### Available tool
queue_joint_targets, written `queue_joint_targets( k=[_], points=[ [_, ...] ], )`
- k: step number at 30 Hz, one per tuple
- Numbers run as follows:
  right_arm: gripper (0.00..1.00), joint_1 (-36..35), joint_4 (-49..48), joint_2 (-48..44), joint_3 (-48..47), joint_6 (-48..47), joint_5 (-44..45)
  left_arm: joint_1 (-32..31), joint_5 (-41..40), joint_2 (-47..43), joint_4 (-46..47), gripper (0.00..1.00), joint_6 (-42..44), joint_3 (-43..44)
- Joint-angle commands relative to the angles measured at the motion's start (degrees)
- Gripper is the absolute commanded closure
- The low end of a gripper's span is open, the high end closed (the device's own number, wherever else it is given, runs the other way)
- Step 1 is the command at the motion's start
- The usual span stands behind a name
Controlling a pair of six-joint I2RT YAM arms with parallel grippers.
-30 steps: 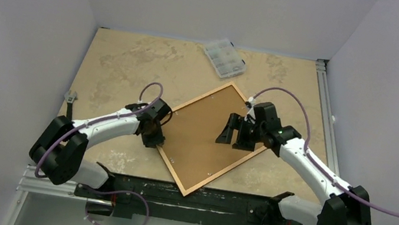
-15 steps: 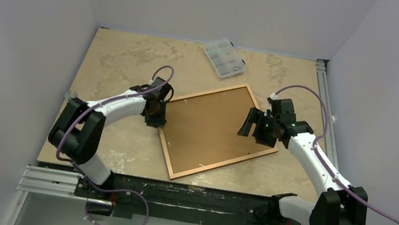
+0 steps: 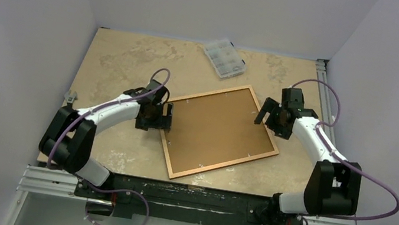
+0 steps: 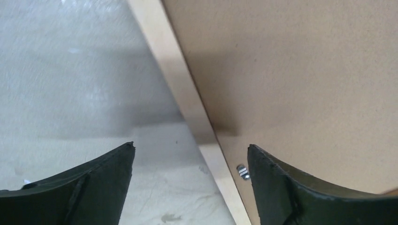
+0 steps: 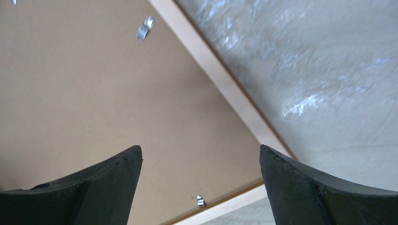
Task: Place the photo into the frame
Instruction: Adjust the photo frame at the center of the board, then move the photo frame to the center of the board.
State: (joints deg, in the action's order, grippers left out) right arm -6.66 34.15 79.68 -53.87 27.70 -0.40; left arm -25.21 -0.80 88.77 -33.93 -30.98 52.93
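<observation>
The frame (image 3: pixel 224 165) lies back side up on the table, slightly skewed, with a plain brown backing board (image 3: pixel 218 130) filling it. The photo is hidden. My left gripper (image 3: pixel 165 118) is open at the frame's left rail. In the left wrist view that gripper (image 4: pixel 190 146) straddles the pale rail (image 4: pixel 178 89) without touching it, beside the backing board (image 4: pixel 291 70) and a small metal clip (image 4: pixel 241 171). My right gripper (image 3: pixel 270 122) is open over the middle of the frame's right rail. In the right wrist view it (image 5: pixel 200 147) hangs above the backing board (image 5: pixel 84 93) and the rail (image 5: pixel 220 79).
A small clear compartment box (image 3: pixel 225 58) sits at the back of the table, just beyond the frame's far corner. A small metal tool (image 3: pixel 71 98) lies at the table's left edge. Walls enclose the table on three sides.
The frame has turned from a diamond position to nearly square with the table and shifted back. My left gripper has opened at the left rail. My right gripper has moved right and back to the middle of the right rail.
</observation>
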Motion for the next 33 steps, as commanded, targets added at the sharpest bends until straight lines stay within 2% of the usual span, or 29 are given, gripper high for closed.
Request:
queue_joint_targets(
  k=[1, 6, 7, 10, 15, 23, 30, 33],
  points=[
    [0.04, 1.44, -3.28, 2.92, -4.57, -0.64, 3.78, -0.08, -0.52, -9.03, -1.78, 0.11, -5.25, -4.32],
    [0.02, 2.63, -5.12, 8.37, -6.93, -1.34, 4.89, -0.10, 6.63, -18.35, 2.53, 0.09, -12.28, -13.30],
    [0.02, 2.81, -5.50, 9.70, -7.36, -1.68, 4.30, -0.09, 8.44, -20.04, 4.38, 0.06, -13.71, -15.44],
    [0.02, 3.29, -5.38, 15.42, -8.99, -2.52, -0.12, -0.05, 12.88, -23.74, 9.83, 0.01, -16.44, -20.89],
    [0.02, 3.33, -7.07, 18.78, -7.02, -3.66, -8.22, -0.03, 16.67, -23.54, 15.68, 0.00, -18.27, -23.73],
    [0.05, 3.08, -7.69, 11.54, 4.28, -4.66, -15.15, -0.10, 17.53, -17.64, 20.10, 0.02, -19.50, -22.77],
    [0.07, 0.85, -9.67, 0.42, 18.60, -1.60, -26.62, -0.06, 12.81, -19.80, 12.82, 0.03, -17.75, -20.91],
    [0.08, -2.60, -9.19, -5.46, 23.17, 1.48, -27.95, -0.09, 9.45, -21.83, 7.84, 0.03, -16.87, -20.09]
  ],
)
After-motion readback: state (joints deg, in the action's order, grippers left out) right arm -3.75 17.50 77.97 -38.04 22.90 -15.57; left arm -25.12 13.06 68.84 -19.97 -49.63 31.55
